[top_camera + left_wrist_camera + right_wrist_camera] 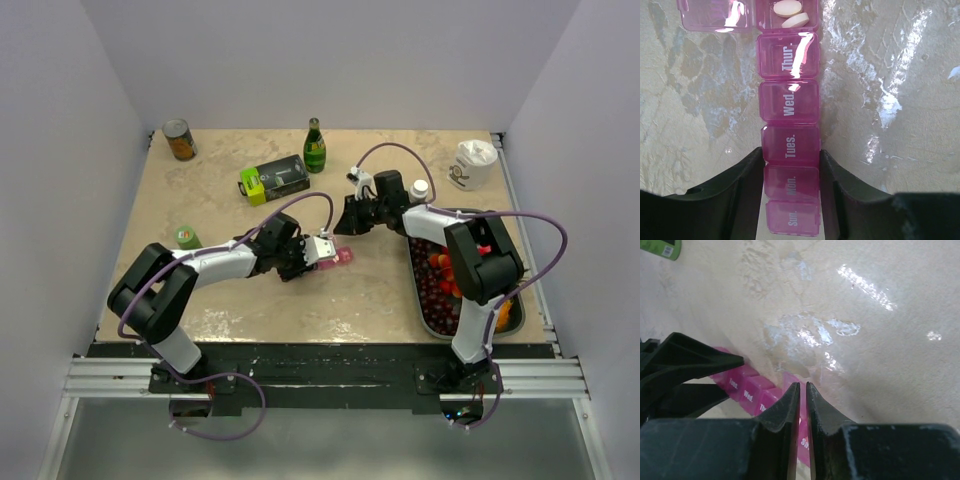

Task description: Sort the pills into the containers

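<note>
The pink pill organiser point(788, 102) lies on the table, with lids marked Sun to Thur closed. The compartment past Thur is open and holds two white pills point(789, 14); its lid point(715, 15) is folded out to the left. My left gripper point(790, 155) is shut on the strip, with its fingers against both sides at Mon and Tues. In the top view the organiser point(338, 257) sticks out to the right of the left gripper point(318, 250). My right gripper point(803, 386) hovers above the strip's far end point(747, 392). Its jaws are almost touching and the open lid shows between them.
A black-and-lime box point(273, 181), a green bottle point(315, 146) and a can point(180, 139) stand at the back. A white pill bottle point(419, 189) sits by the right arm. A grey fruit tray point(429, 318) lies at the right, and a white cup point(472, 163) stands at the back right.
</note>
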Robot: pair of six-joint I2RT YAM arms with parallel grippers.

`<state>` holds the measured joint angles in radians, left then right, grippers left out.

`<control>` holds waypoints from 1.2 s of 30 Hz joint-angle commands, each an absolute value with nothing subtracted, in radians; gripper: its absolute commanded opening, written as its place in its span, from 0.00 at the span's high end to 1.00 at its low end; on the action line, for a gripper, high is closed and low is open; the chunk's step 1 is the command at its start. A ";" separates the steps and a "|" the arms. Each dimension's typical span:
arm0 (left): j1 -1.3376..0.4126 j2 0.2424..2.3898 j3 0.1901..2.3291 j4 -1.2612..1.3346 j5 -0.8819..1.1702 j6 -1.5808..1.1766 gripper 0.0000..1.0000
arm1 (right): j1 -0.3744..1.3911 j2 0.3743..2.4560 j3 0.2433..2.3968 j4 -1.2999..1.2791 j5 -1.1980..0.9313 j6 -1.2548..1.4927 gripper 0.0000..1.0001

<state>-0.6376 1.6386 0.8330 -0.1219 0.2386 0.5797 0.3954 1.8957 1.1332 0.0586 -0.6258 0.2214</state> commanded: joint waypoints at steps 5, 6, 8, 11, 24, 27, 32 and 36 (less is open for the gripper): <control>-0.643 1.635 0.815 -0.124 0.281 0.629 0.87 | 0.380 1.936 1.175 0.046 -0.587 0.238 0.87; -0.643 1.632 0.812 -0.124 0.281 0.630 0.87 | 0.380 1.943 1.178 0.045 -0.604 0.238 0.87; -0.643 1.629 0.810 -0.121 0.281 0.630 0.87 | 0.380 1.965 1.180 0.041 -0.621 0.238 0.88; -0.643 1.631 0.810 -0.123 0.281 0.632 0.88 | 0.382 1.977 1.180 0.044 -0.646 0.241 0.89; -0.640 1.663 0.837 -0.146 0.250 0.598 0.88 | 0.382 1.959 1.181 0.043 -0.937 0.137 0.98; -0.637 1.667 0.842 -0.149 0.242 0.586 0.88 | 0.380 1.953 1.189 0.008 -0.962 0.097 0.98; -0.620 1.680 0.861 -0.161 0.230 0.560 0.88 | 0.383 1.950 1.227 -0.101 -0.928 0.005 1.00; -0.614 1.695 0.877 -0.172 0.222 0.525 0.88 | 0.390 1.963 1.265 -0.211 -0.850 -0.081 1.00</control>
